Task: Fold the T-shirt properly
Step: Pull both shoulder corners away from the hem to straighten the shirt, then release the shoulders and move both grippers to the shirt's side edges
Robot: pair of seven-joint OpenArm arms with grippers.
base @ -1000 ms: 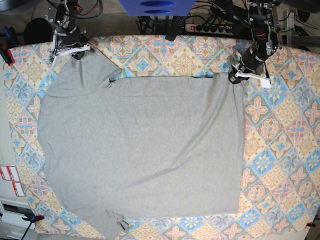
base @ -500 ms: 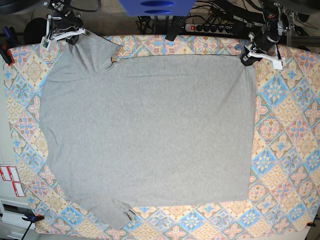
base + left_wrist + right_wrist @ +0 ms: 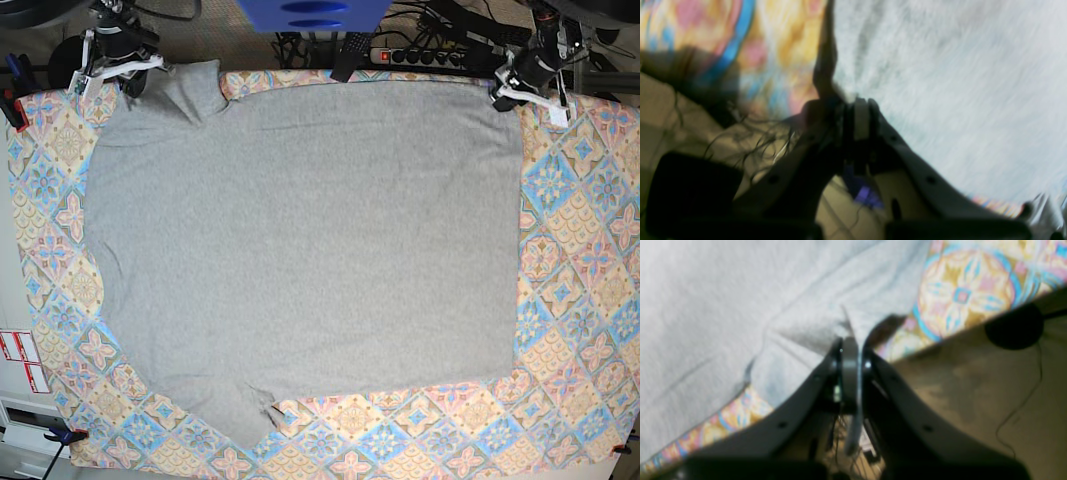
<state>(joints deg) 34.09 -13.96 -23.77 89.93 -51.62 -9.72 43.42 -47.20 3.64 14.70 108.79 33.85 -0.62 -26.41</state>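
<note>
Pulled farther up the tabletop (image 3: 570,300) since a second ago, the T-shirt (image 3: 310,240) – soft, light, limp – hangs by corners pinched in the left gripper (image 3: 505,92) and right gripper (image 3: 128,78), fingers clamped.

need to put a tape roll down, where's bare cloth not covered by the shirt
Widest bare tablecloth is the strip between the T-shirt and the table's right edge. A narrower band runs along the near edge, another down the left. The far corners are crowded: each gripper pinches a shirt corner there.
</note>
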